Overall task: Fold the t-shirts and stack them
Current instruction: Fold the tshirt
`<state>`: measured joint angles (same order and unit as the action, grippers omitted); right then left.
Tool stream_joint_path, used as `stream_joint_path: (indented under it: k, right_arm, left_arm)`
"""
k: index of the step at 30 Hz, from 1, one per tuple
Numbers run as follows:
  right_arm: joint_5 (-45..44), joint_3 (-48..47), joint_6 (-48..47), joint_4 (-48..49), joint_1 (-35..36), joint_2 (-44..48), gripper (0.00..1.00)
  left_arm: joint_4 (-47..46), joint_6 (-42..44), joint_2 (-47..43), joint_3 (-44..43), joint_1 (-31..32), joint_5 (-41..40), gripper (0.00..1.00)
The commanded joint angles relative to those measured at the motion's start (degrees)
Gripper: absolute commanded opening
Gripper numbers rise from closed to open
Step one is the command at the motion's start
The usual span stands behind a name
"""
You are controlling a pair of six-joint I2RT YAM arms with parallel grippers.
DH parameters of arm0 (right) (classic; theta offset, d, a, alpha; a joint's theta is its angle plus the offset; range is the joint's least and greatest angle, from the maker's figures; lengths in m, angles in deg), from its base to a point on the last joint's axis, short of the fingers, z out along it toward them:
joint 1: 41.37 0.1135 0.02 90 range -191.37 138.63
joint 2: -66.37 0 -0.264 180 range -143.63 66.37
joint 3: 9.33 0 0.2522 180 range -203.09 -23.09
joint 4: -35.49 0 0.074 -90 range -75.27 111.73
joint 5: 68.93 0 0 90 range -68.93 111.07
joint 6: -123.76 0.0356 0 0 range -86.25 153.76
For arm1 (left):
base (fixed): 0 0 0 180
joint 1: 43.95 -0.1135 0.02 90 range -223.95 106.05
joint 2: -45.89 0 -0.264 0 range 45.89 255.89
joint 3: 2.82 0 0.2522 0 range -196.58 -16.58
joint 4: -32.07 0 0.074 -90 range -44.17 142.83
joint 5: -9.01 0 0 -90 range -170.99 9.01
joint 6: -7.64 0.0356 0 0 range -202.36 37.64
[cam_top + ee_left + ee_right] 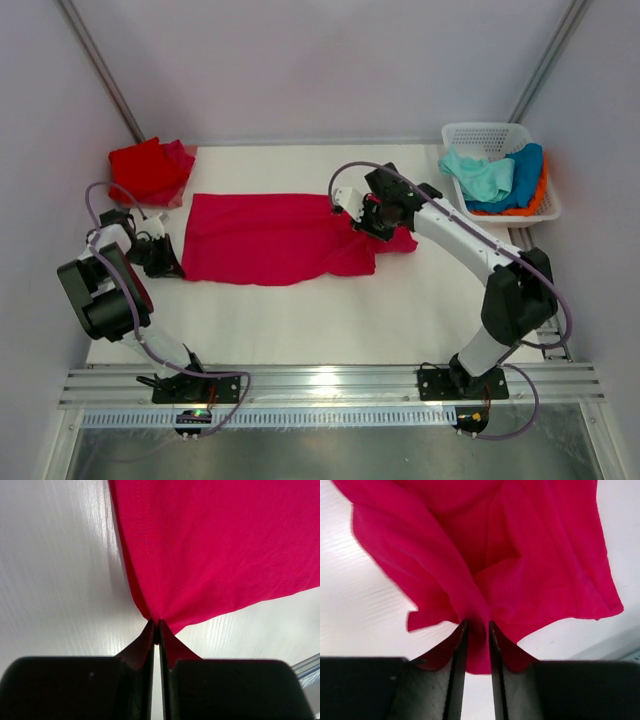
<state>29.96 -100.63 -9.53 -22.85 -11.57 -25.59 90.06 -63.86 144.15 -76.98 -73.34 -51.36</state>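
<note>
Left fingers (pixel 142 645) clench a hem corner and right fingers (pixel 454 647) release bunched cloth of the crimson-pink cloth t-shirt (pixel 270 240), spread on the white worktop (pixel 300 320) left of the white plastic lattice basket (pixel 485 128); best to lift both ends level and taut

Your cameras
One looks down from behind; both wrist views, close up, share its crimson t-shirt (pixel 270 238).

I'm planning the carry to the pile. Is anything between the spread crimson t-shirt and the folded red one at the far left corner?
Nothing visible. The crimson t-shirt lies close to the folded red t-shirt, with nothing set between them. The left gripper, pinching the shirt's near-left corner, sits on the near side of that path. The basket stands far right.
</note>
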Motion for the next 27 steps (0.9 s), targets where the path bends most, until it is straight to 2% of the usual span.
stream_joint_path:
  k: [1, 2, 4, 5, 6, 10, 13, 19, 22, 27]
  right_arm:
    - [-9.3, 2.2, 1.9, 8.2, 0.3, -5.6, 0.3]
    - [-11.8, 3.0, 2.1, 10.1, 0.3, -7.3, 0.44]
    - [-15.8, 5.6, 2.9, 17.0, 0.3, -8.2, 0.54]
    - [-17.2, 6.4, 3.2, 18.7, 0.3, -8.5, 0.69]
    - [-18.5, 7.1, 3.9, 22.7, 0.3, -8.6, 0.72]
    - [-20.0, 11.9, 4.8, 27.0, 0.3, -4.7, 0.74]
    - [-16.0, 15.3, 4.6, 26.4, 0.3, 2.0, 0.74]
    - [-8.9, 21.2, 2.2, 21.5, 0.3, 17.6, 0.74]
    - [-1.0, 22.2, -1.9, 13.5, 0.3, 22.6, 0.74]
    - [3.7, 24.7, -5.1, 7.1, 0.3, 24.0, 0.71]
  left_arm:
    - [0.5, 1.2, -0.2, -0.5, -0.1, 2.2, 0.05]
    - [0.7, 1.2, -0.2, -0.5, -0.1, 2.4, 0.04]
    - [1.1, 1.4, -0.5, -0.4, -0.1, 2.5, 0.05]
    - [1.3, 1.4, -0.6, -0.4, -0.1, 2.5, 0.05]
    - [1.4, 1.6, -0.8, -0.3, -0.1, 2.5, 0.05]
    - [1.7, 2.1, -1.4, 0.2, -0.1, 1.9, 0.05]
    - [1.7, 2.2, -1.3, 0.5, -0.1, 2.2, 0.05]
    - [1.0, 2.0, -0.6, 0.8, -0.1, 2.9, 0.06]
    - [1.4, 1.8, -0.2, 0.7, -0.1, 3.5, 0.05]
    - [1.7, 1.7, -1.0, 0.8, -0.1, 4.3, 0.06]
